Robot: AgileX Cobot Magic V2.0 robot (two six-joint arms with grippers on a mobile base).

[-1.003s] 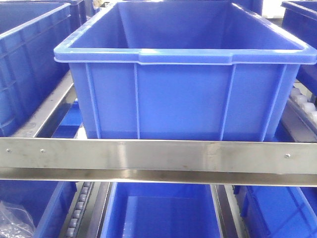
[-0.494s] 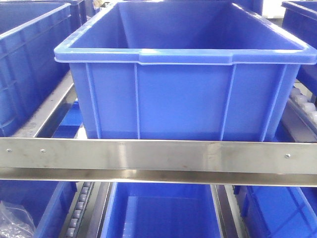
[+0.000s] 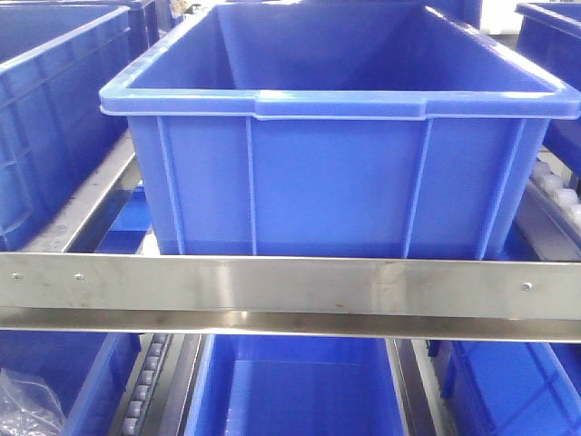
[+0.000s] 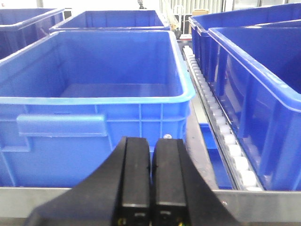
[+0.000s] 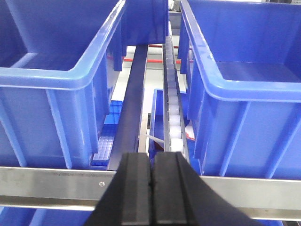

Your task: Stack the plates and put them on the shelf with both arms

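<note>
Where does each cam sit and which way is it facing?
Exterior front: off the arms, level with the shelf's front rail, facing a blue crate head-on; no robot parts show.
Left wrist: behind the left end effector, jaws shut, facing a crate and a roller track.
Right wrist: behind the right end effector, jaws shut, aimed down the gap between two crates, along a roller track.
Shared: all three views show the rail and blue crates; no plates in any.

The shelf [image 3: 290,289] is showing as stainless steel racking — a flat riveted front rail running level across the front view, with white roller tracks [image 5: 173,113] lying between the bays. No plates are showing in any view.
</note>
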